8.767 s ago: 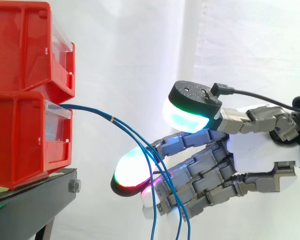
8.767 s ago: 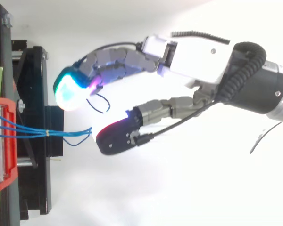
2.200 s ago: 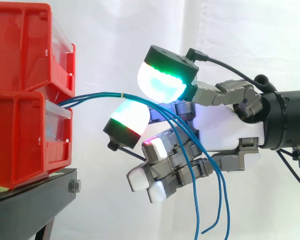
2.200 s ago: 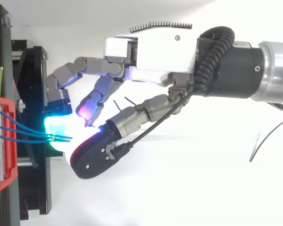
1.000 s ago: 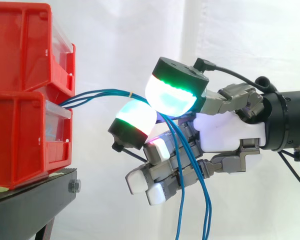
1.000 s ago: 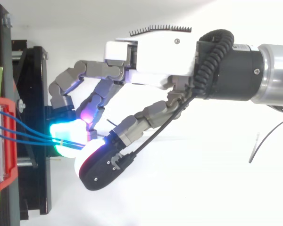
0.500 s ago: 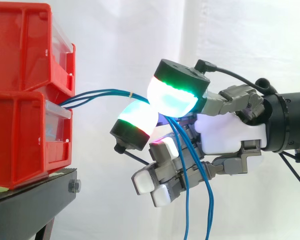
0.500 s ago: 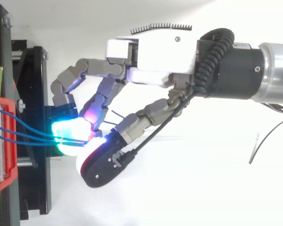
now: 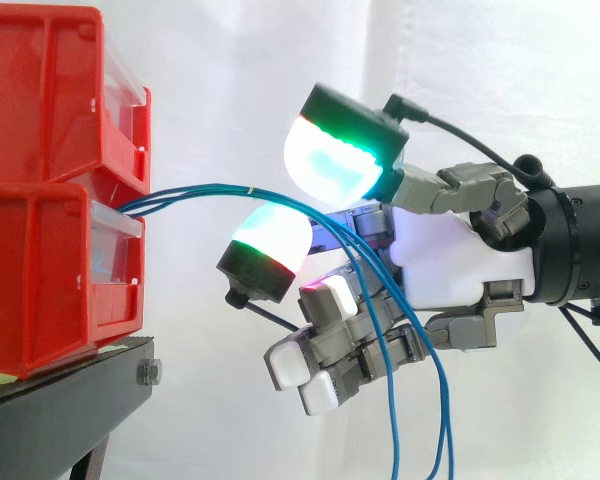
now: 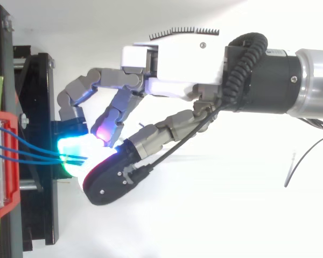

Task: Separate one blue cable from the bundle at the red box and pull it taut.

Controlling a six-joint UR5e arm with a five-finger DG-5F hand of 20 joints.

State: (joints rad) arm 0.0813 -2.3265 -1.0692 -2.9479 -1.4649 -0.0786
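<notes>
Hand (image 9: 450, 265), one, hooking curled fingers (image 9: 270, 240) under three blue cables (image 9: 195, 190) at two stacked red bins (image 9: 40, 150); thumb pad (image 9: 330, 160) lifting off since pinching.

Arm (image 9: 580, 245) level from the right, hand (image 9: 450, 265) reaching leftward

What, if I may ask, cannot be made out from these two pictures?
- Free ends of the blue cables: side view, cut off by the bottom edge.
- Where the cables are fastened inside the red box: side view, hidden by its wall.
- Whether one cable is separated from the others: top view, the hand covers them where they reach it; side view, they overlap.
</notes>
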